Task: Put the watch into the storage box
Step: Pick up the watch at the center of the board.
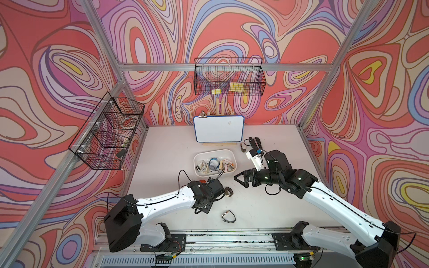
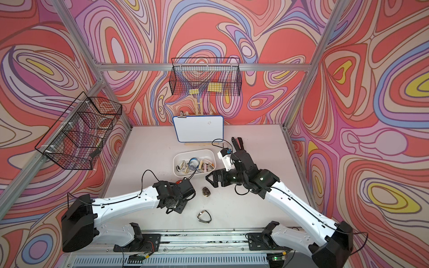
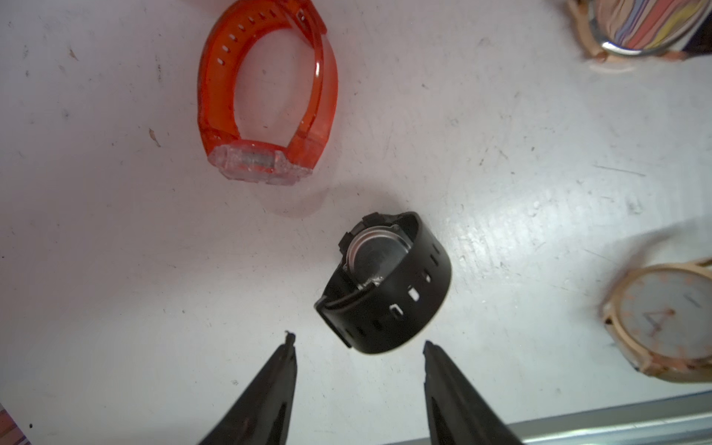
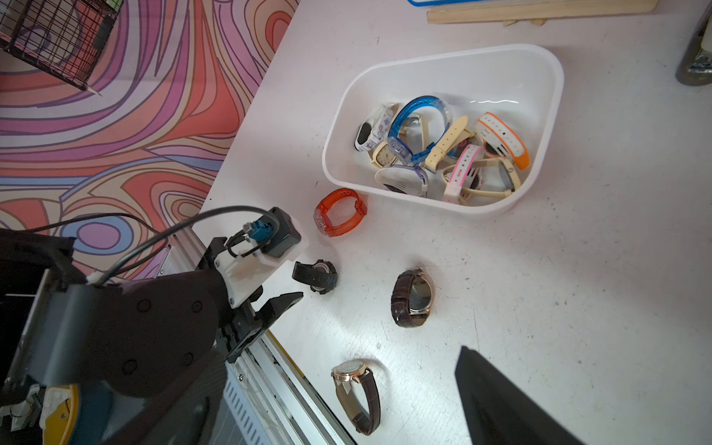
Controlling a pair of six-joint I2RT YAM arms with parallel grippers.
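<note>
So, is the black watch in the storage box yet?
Out. The black watch lies on the table, just ahead of the closing left gripper, apart from the storage box.

The black watch lies hidden beneath the left arm in both top views. In the left wrist view the pale-faced watch is blurred and cut off by the frame's edge

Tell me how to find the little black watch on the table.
Start at the white box of watches in the middle of the table. An orange watch lies just outside it, and the black watch sits just past that one, away from the box. It alone is all black, with a holed strap; its loose neighbours are the orange one and the brown watches.
</note>
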